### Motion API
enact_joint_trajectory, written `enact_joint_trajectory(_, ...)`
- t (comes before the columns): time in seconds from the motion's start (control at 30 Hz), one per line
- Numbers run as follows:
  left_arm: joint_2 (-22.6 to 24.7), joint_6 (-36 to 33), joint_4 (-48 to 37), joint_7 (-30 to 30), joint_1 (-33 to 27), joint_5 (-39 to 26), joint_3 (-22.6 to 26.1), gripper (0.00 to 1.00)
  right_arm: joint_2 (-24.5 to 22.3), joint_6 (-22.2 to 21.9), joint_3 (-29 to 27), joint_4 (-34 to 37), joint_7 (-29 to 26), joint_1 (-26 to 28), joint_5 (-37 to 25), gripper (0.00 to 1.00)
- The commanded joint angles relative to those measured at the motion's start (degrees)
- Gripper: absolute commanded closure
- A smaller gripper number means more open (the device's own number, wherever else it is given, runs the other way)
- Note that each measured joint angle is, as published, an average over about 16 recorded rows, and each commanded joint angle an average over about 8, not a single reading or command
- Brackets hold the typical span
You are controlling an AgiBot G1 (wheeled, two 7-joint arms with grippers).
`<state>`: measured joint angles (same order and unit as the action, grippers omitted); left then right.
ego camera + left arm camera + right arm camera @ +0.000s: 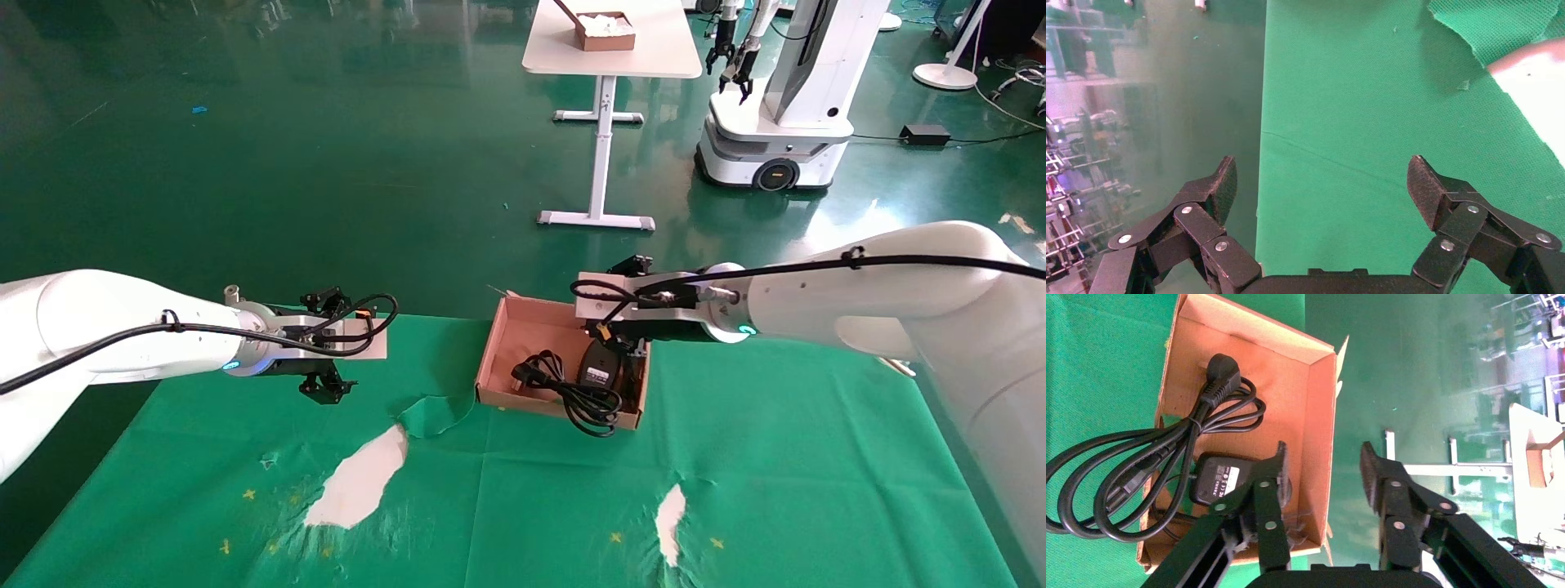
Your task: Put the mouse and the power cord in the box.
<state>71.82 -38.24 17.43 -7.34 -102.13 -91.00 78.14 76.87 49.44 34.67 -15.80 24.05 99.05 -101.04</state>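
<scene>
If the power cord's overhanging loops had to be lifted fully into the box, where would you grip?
Probably the tied waist of the power cord, from above with pincer fingers across the bundle: the strands gather there, while loose loops hang over the box wall.

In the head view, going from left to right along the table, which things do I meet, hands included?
Left hand → torn flap of the green cloth → the box → the power cord's plug → the mouse.

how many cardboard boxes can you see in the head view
2. The box sits on the green cloth under the right gripper; a smaller brown box is on the far white table.
</scene>
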Motion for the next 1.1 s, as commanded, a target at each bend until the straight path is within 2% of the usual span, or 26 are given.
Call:
enact_joint_trajectory(0.03, 0.02, 0.01, 0.01, -0.02, 0.01, 0.01, -0.01, 0.00, -0.10, 0.13, -0.05, -0.13, -0.05, -0.01, 0.09, 0.00)
enact_joint_trajectory(0.73, -0.15, -0.19, 0.24, 0.07, 0.18, 0.21, -0.27, 0.00, -14.32, 12.43, -6.39, -19.76, -11.90, -12.79, 20.23, 0.00)
enact_joint_trajectory(0.87, -1.43, -1.81, 2.16, 0.70, 1.57, 1.90, -2.40, 0.00, -17.19, 14.91, -7.67, -23.73, -14.29, -15.36, 24.29, 0.00)
enact_joint_trajectory(1.1, -5.59, -7.16, 8.50, 2.74, 6.16, 7.45, -9.41, 0.00, -22.20, 19.24, -9.90, -30.64, -18.45, -19.85, 31.37, 0.00)
